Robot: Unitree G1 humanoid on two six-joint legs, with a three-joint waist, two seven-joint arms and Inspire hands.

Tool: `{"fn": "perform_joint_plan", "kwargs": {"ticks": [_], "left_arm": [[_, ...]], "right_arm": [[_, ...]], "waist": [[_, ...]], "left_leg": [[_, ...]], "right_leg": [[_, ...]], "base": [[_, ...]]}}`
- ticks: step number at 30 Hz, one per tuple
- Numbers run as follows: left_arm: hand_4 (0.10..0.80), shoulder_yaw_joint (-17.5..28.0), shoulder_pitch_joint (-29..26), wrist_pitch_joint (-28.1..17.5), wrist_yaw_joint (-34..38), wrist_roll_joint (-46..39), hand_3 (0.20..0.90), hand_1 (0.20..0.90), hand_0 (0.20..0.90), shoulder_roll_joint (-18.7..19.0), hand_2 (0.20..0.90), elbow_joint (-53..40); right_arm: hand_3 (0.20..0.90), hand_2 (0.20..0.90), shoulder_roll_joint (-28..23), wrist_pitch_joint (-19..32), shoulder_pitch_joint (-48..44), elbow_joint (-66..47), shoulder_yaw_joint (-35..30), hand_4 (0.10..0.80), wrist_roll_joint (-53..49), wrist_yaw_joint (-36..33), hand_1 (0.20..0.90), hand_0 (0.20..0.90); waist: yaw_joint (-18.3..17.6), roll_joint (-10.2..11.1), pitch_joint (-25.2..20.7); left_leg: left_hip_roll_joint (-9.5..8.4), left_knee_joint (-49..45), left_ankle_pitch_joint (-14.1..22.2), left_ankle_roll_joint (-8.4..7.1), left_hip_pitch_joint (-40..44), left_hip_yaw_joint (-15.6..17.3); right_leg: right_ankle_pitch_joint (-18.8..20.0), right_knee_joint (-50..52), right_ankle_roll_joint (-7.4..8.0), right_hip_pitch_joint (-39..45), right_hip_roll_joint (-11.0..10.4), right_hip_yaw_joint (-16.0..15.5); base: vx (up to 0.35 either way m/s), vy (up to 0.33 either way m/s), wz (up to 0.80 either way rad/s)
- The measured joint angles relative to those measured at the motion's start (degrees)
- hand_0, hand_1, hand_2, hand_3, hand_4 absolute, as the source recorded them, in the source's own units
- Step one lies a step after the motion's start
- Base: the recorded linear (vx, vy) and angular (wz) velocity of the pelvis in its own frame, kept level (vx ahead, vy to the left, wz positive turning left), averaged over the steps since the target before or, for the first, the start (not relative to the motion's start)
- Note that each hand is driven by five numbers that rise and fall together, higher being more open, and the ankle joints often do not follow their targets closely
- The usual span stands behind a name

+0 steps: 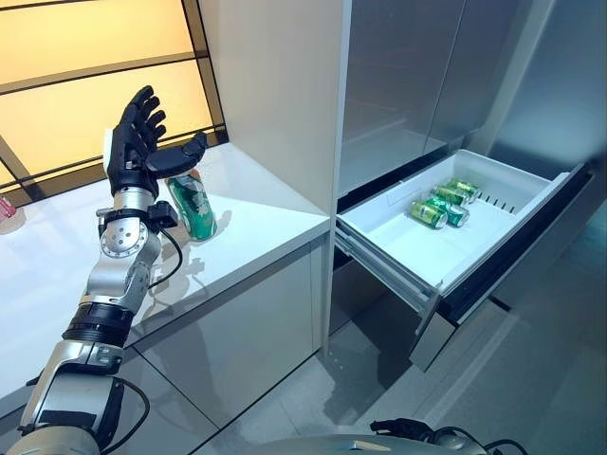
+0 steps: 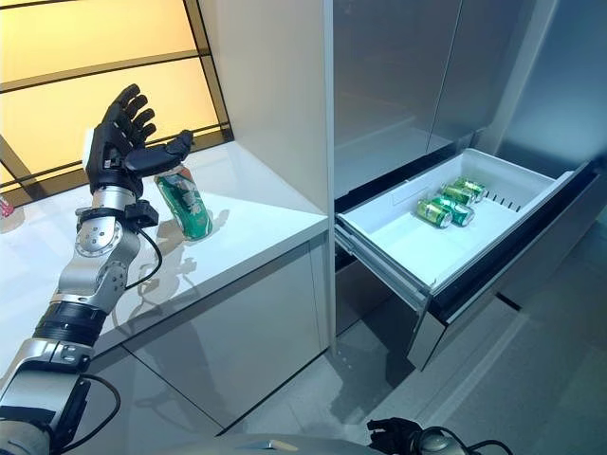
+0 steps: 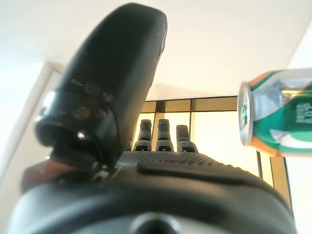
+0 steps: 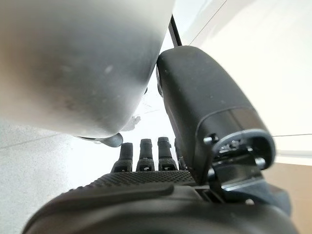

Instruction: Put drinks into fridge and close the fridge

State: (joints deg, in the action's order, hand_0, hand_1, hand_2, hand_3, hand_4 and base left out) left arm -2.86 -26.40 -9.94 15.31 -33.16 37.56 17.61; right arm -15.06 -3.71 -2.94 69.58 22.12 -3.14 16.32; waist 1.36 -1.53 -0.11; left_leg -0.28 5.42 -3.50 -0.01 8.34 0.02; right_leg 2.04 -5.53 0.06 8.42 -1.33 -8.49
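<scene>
A green can [image 1: 193, 206] stands a little tilted on the white counter [image 1: 256, 223]; it also shows in the left wrist view [image 3: 280, 113]. My left hand [image 1: 137, 142] is raised just above and to the left of the can, fingers straight, thumb out over the can's top, holding nothing. The fridge's lower drawer [image 1: 398, 242] is pulled open, with green cans [image 1: 443, 203] lying at its back. My right hand [image 4: 204, 112] hangs low by the floor [image 1: 403, 428], fingers relaxed and empty.
The fridge's grey upper doors [image 1: 408, 76] stand shut above the drawer. A white side panel [image 1: 275, 85] rises between counter and fridge. A small pink object [image 1: 8, 210] sits at the counter's far left. The open drawer juts out over the tiled floor [image 1: 531, 379].
</scene>
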Motion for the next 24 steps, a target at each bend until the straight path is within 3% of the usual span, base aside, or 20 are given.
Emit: {"fn": "perform_joint_plan", "kwargs": {"ticks": [24], "left_arm": [[0.800, 0.50, 2.80, -0.02, -1.24, 3.42, 0.900, 0.900, 0.900, -0.14, 0.900, 7.91]], "right_arm": [[0.900, 0.900, 0.04, -0.04, 0.22, 0.01, -1.11, 0.800, 0.32, 0.62, 0.900, 0.900]], "waist": [[-0.11, -0.09, 0.10]], "left_leg": [[0.00, 0.00, -0.11, -0.02, 0.12, -0.08]], "right_leg": [[0.01, 0.01, 0.00, 0.15, 0.02, -0.03]], "base": [[0.000, 0.000, 0.00]]}}
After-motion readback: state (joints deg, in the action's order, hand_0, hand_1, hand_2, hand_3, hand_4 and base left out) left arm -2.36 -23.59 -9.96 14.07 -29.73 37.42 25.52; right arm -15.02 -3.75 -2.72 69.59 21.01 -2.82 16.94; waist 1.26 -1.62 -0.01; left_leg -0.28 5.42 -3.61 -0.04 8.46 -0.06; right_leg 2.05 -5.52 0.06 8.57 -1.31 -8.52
